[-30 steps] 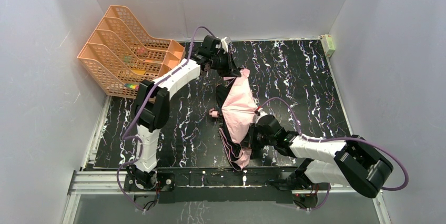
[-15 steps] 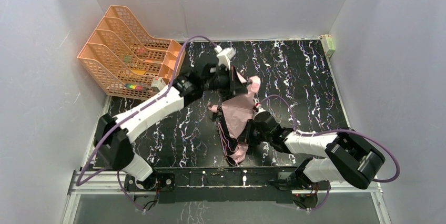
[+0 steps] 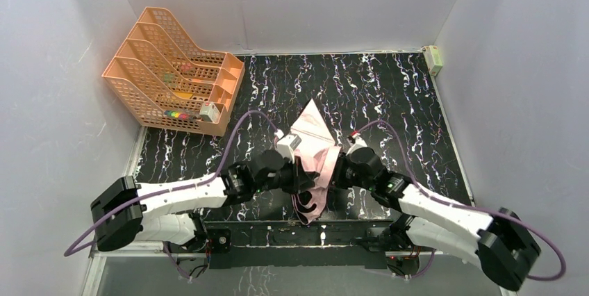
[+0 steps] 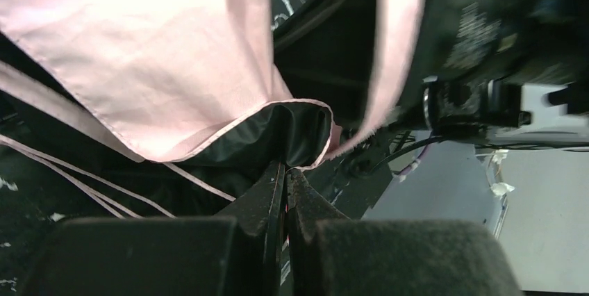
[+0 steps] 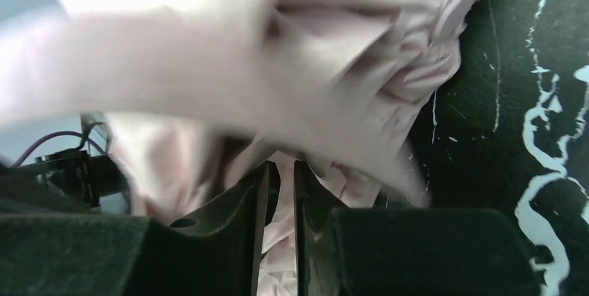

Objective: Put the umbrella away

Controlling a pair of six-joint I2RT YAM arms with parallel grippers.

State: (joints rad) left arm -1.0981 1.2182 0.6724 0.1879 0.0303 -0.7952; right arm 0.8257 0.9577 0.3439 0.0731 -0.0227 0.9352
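The umbrella (image 3: 311, 144) lies crumpled on the black marbled table, near the front middle, pale pink side up, with a pointed flap toward the back. My left gripper (image 3: 303, 176) is at its near left edge. In the left wrist view the jaws (image 4: 285, 167) are closed together at the hem, where pink fabric (image 4: 139, 53) meets the black underside. My right gripper (image 3: 336, 174) is at the near right edge. In the right wrist view its jaws (image 5: 281, 167) are slightly open at the pink fabric (image 5: 361, 67). Handle and shaft are hidden.
An orange mesh file rack (image 3: 173, 77) stands at the back left, with a small white box (image 3: 208, 110) at its front corner. A small pale block (image 3: 433, 58) sits at the back right corner. Grey walls enclose the table on three sides.
My left arm has swung from the back of the table to the front, pulling the umbrella's far edge with it. The canopy has folded over and bunched between the two grippers.
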